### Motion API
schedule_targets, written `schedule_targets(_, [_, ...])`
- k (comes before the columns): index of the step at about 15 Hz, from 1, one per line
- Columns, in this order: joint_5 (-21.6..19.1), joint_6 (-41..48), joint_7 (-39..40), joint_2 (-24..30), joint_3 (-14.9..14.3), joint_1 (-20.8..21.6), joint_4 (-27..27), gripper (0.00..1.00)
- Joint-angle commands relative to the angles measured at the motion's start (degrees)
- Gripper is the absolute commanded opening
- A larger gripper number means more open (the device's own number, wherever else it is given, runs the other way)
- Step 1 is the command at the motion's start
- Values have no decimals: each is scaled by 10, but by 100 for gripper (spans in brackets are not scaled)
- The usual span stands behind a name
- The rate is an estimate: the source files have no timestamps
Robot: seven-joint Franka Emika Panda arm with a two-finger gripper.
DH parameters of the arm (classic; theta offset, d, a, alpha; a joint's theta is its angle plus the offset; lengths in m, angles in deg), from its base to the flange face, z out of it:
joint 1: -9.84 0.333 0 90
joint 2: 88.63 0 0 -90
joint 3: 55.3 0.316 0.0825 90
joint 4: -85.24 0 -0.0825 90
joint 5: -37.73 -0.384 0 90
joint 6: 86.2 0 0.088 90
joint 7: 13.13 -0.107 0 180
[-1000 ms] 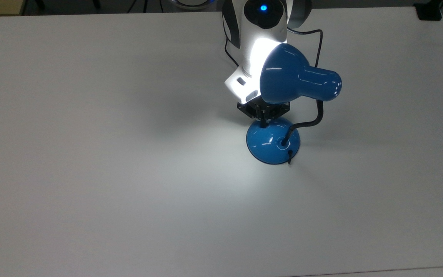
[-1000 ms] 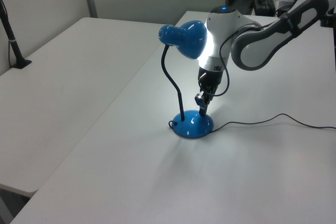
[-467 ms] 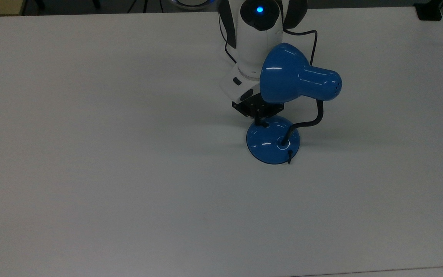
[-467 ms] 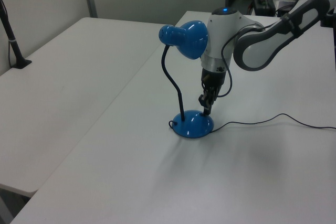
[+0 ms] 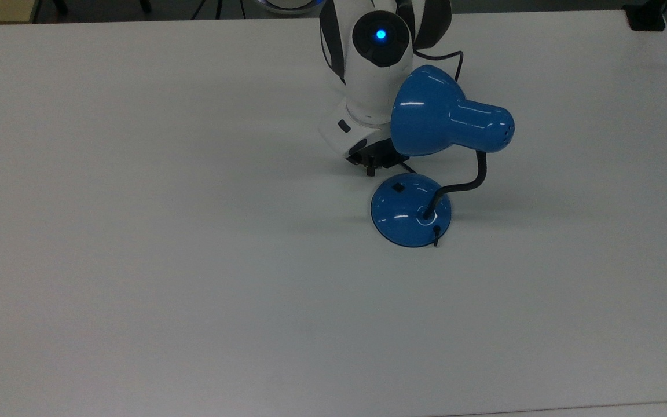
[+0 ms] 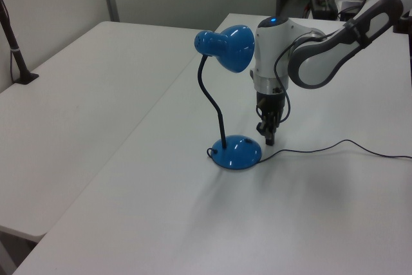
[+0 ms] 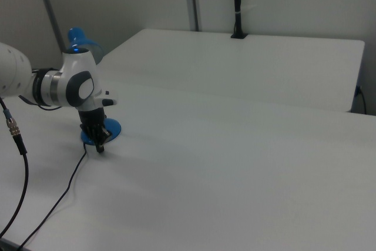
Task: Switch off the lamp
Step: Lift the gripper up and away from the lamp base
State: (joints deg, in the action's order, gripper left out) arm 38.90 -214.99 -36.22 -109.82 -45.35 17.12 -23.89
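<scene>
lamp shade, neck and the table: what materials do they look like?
Shade: likely painted metal or hard plastic, glossy blue with sharp white glints. Neck: matte black flexible tube, bent in a curve. Table: pale laminate-like top, smooth, dull sheen.

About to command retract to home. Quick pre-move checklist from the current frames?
1. Lamp off: ok, no glow on the table under the shade.
2. Gripper clear of the lamp base: ok, it sits beside the base in the left view, not touching.
3. Switch free: ok, nothing rests on it.
4. Gripper empty: ok, nothing between the fingers.
5. Shade clear of the arm: cannot tell, they overlap in the top view.
6. Cord clear of the gripper: cannot tell, it runs close by.
</scene>
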Motion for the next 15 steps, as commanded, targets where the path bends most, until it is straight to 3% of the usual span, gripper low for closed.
schedule_targets(1, [7,130,72,79,-1,-23,-13,3])
schedule_targets(2, [5,176,104,111,-1,-39,-13,13])
schedule_targets(3, [3,200,123,131,-1,-50,-13,31])
schedule_targets(4, [2,225,149,155,-1,-66,-11,72])
schedule_targets(5, [3,250,167,177,-2,-78,1,100])
schedule_targets(9, [6,348,225,219,-15,-105,73,100])
schedule_targets(15, [-2,366,235,229,-100,-101,154,100])
